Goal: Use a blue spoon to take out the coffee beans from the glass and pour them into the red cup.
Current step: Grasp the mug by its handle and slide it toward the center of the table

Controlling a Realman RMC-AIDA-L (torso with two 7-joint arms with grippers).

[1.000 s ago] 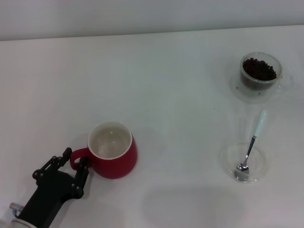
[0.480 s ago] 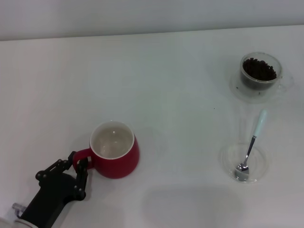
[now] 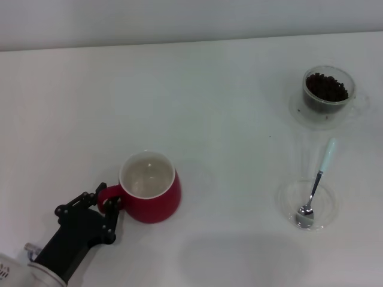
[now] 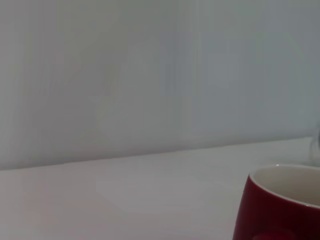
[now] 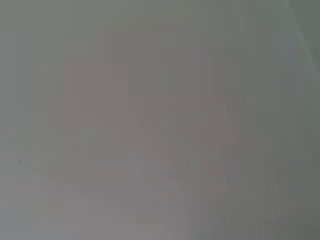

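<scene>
The left claw [image 3: 103,203] is closed on the loop handle of the red cup [image 3: 151,188], and over the last second cup and claw have slid together across the worktop [image 3: 209,107], away from the robot's left and towards the glass [image 3: 327,91]. The cup stands upright, its white inside bare of beans; the left wrist view shows only a slice of its red wall and pale rim [image 4: 280,200] against a plain backdrop. The glass has not moved: it sits well apart from the cup, far off to the cup's right and farther from the robot, holding a dark heap of coffee beans [image 3: 326,87]. It seems to stand on a flat clear disc, though that is hard to make out. The spoon [image 3: 316,182] lies on the near side of the glass, closer to it than to the cup, its metal bowl resting in a shallow clear dish [image 3: 286,197] and its pale blue handle angled up towards the glass; nothing touches it. The right claw is not in sight, and the right wrist view gives only a blank grey field. My reading is that the cup is being brought nearer the glass to shorten the carry for each spoonful. No scooping has begun, so the real work, picking up the spoon, lies ahead.
</scene>
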